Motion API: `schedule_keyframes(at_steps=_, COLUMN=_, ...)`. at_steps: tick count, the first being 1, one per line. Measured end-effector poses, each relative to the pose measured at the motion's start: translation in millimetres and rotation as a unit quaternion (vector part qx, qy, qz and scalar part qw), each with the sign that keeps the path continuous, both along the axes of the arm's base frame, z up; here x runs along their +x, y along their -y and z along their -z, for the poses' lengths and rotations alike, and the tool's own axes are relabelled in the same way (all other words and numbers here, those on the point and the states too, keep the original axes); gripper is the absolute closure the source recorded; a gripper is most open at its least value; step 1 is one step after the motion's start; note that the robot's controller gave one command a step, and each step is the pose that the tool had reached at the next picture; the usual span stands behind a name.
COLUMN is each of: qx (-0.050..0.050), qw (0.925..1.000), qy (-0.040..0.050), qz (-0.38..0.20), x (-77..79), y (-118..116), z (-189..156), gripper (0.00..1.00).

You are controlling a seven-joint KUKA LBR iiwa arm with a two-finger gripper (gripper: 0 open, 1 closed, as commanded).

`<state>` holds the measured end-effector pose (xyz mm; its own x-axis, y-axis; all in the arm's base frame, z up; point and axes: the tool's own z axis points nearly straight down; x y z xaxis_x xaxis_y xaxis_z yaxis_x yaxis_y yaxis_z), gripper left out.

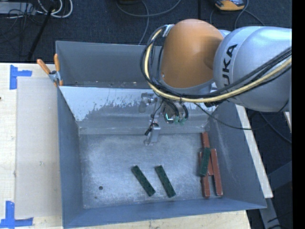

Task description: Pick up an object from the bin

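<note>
Bin (102,163) of scuffed matt metal; green bars (143,180) matt, perhaps plastic.

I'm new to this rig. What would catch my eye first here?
The big silver arm with its orange cover looms in from the right over the back half of the grey bin. On the bin floor, two dark green bars lie side by side near the front, and reddish-brown sticks with another green bar lie along the right wall.
</note>
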<state>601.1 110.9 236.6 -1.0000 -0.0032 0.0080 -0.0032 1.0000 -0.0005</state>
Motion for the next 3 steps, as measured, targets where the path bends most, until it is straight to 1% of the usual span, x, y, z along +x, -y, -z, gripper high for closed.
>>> schedule_keyframes(at_steps=1, qx=0.000, qw=0.9979, qy=-0.0015, qz=-0.064, x=-66.7, y=43, z=91, gripper=0.00)
schedule_keyframes(at_steps=2, qx=0.002, qw=0.9426, qy=0.0011, qz=-0.334, x=-90.1, y=71, z=133, gripper=0.00)
schedule_keyframes(at_steps=3, qx=0.004, qw=0.8011, qy=0.0028, qz=-0.598, x=-79.1, y=76, z=157, gripper=0.00)
